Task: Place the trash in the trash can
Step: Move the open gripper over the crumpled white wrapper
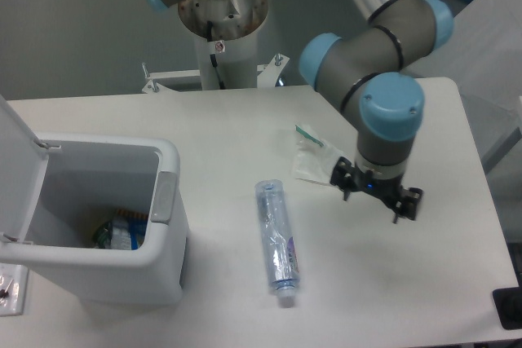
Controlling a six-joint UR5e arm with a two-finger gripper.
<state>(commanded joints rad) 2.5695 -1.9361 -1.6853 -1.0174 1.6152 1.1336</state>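
Gripper (376, 198) hangs above the tabletop (245, 128) with jaws spread wide and nothing held, at the right edge of the wrapper (312, 160); nearest the camera, the bottle (276, 241) lies flat, white cap toward the front edge; the trash can (106, 218) stands at the left, lid (15, 170) raised, colourful packaging visible inside; the wrapper lies crumpled beyond the bottle.

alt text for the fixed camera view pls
The robot's open hand hovers beside a crumpled clear plastic wrapper on a white table. A long clear plastic bottle lies nearby; an open white rectangular bin stands left.
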